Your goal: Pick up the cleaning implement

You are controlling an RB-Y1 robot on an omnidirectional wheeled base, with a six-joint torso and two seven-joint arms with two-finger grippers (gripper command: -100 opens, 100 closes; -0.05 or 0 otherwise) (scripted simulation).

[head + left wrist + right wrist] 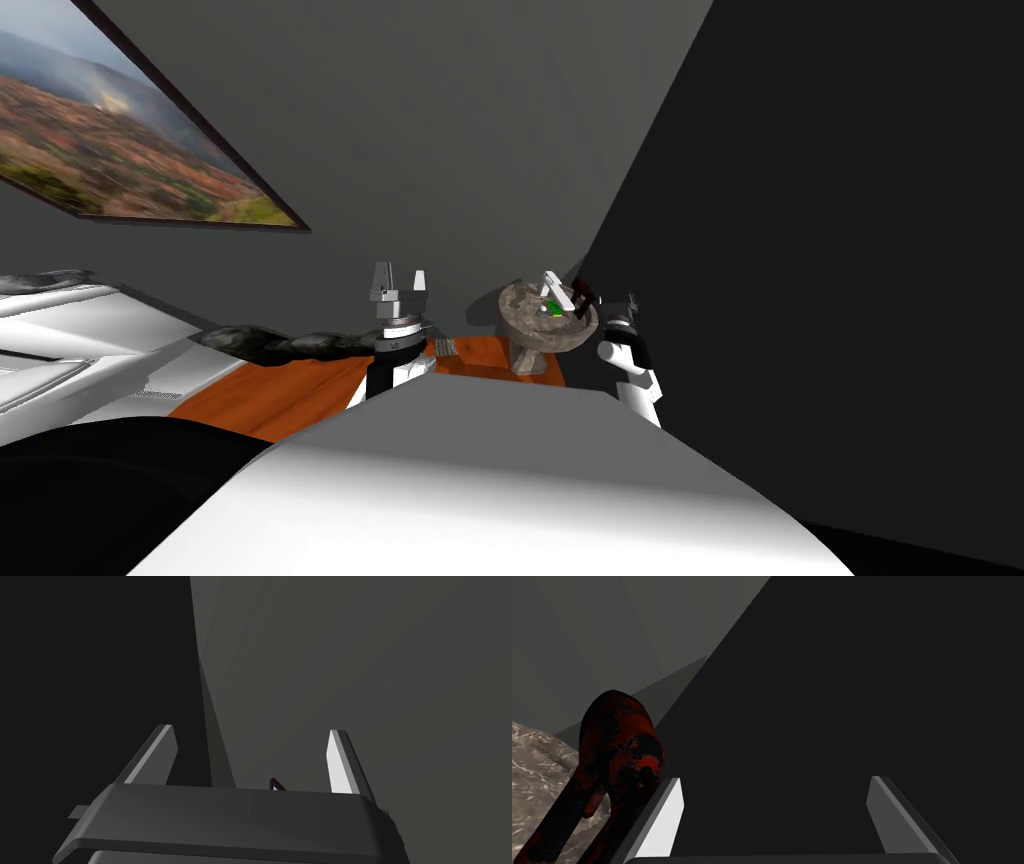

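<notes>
The right gripper (pixel 775 780) stands wide, the dark red figurine (pixel 619 756) just outside one finger, by the stone table (pixel 537 776); left gripper (pixel 252 729) equally wide.

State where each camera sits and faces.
Left wrist view: on the left hand, looking along the open left gripper at bare walls.
Right wrist view: on the right hand, looking along the open right gripper past the dark red figurine and the stone table at the dark wall.
Head view: on the head, looking steeply down and forward at the table and both grippers.
Shared: head and right wrist views show table and figurine.
</notes>
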